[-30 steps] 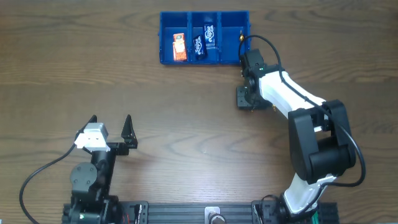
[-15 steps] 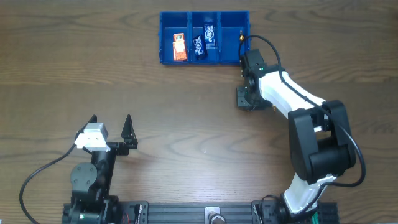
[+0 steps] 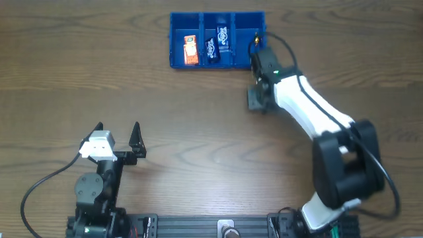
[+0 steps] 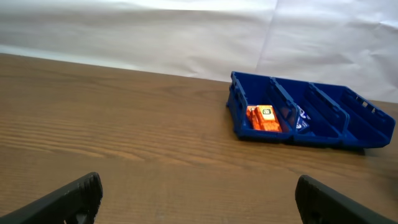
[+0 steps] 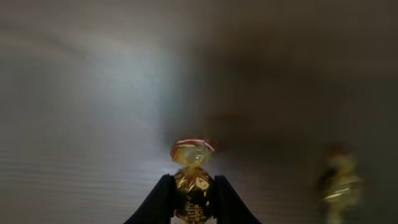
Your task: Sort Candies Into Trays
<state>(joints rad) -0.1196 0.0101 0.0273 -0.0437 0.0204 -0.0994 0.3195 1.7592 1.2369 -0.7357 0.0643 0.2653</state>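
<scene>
The right gripper was clamped tight on a gold-wrapped candy, near the right end of the blue tray. The left gripper sat well away, fingers spread wide. An orange candy lay in the tray's left compartment.

The surface is brown wood grain, its darker streaks running along its length. It is evenly lit, with a soft pale sheen in places. Beyond its far edge stands a white backdrop that is plain and faintly wrinkled, crossed by one slanting line, a seam or a fold.
</scene>
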